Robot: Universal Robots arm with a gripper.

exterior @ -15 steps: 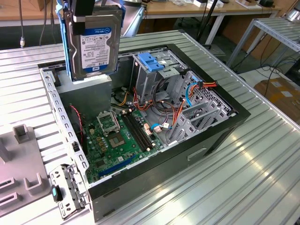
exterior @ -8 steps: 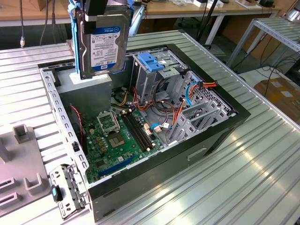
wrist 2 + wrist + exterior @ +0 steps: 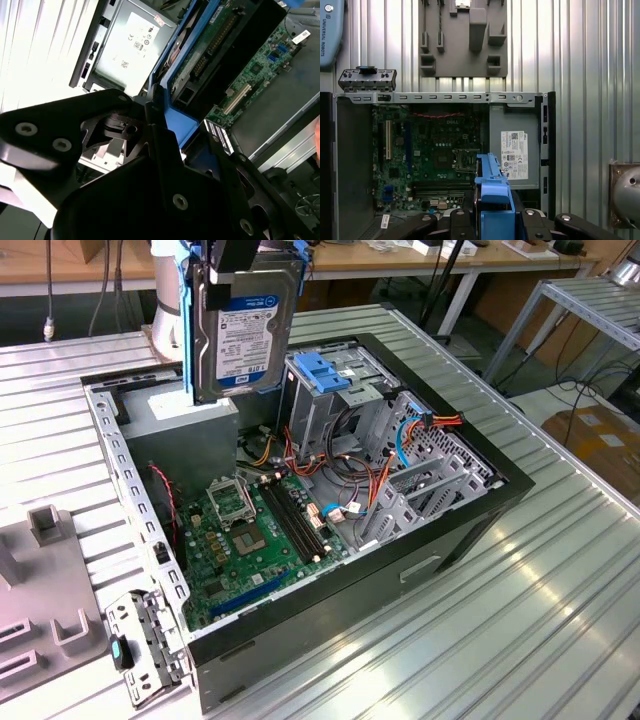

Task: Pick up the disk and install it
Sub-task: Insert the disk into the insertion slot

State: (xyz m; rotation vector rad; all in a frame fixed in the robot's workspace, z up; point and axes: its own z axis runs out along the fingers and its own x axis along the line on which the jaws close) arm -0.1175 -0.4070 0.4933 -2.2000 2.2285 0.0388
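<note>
Ribbed aluminium table (image 3: 540, 620) stretches under an open black computer case (image 3: 450, 540) lying on its side, its green motherboard (image 3: 250, 530) exposed. In the exterior view the disk (image 3: 245, 335), a flat silver-grey metal hard drive framed by blue plastic rails, hangs upright in the air above the grey power-supply box (image 3: 185, 418), just beside the upright metal cage with a blue top (image 3: 325, 380). The black gripper (image 3: 238, 258) pinches its upper end.

To my eye the disk is stiff, fairly heavy and shock-sensitive. The edge rails look the place to hold, not the circuit face.

In the second wrist view the black fingers (image 3: 160, 150) press onto the blue rail. In the first wrist view the disk's blue end (image 3: 492, 200) sits clamped between them.
</note>
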